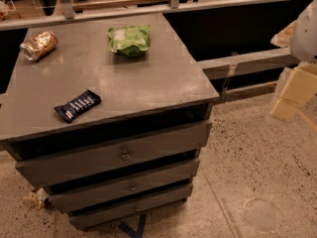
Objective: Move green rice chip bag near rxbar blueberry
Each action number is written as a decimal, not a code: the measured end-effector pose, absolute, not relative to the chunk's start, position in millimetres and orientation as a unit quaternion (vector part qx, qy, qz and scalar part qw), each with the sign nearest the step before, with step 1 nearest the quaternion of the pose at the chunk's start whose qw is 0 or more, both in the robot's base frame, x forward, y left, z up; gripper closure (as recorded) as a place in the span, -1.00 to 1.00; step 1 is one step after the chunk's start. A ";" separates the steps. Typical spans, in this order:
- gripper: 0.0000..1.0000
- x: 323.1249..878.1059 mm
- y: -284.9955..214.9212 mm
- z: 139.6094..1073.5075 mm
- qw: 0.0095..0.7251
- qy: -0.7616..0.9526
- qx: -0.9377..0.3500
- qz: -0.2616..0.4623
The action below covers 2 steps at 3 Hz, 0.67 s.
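The green rice chip bag (129, 39) lies at the back of the grey cabinet top (148, 78), right of centre, with its white label patch facing up. The rxbar blueberry (78, 105), a small dark navy bar with white lettering, lies near the front left edge of the top. My gripper (293, 94) shows as cream and white parts at the right edge of the camera view. It is off the cabinet, over the floor and far from both items.
A crushed gold-brown can (38, 45) lies on its side at the back left corner of the top. The cabinet has three drawers (124, 155) below. A grey rail and shelf (247, 61) run behind and to the right. Speckled floor (257, 182) lies at the lower right.
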<state>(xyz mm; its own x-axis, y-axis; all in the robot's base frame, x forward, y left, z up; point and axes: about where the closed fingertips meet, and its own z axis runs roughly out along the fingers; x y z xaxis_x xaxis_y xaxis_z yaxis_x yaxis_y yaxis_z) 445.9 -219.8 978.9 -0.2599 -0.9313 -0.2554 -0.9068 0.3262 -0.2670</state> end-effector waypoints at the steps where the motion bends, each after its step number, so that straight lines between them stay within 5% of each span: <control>1: -1.00 465.3 -239.8 973.6 0.232 0.825 -0.514 -0.031; 2: -1.00 495.3 -257.6 970.0 0.294 0.843 -0.449 -0.037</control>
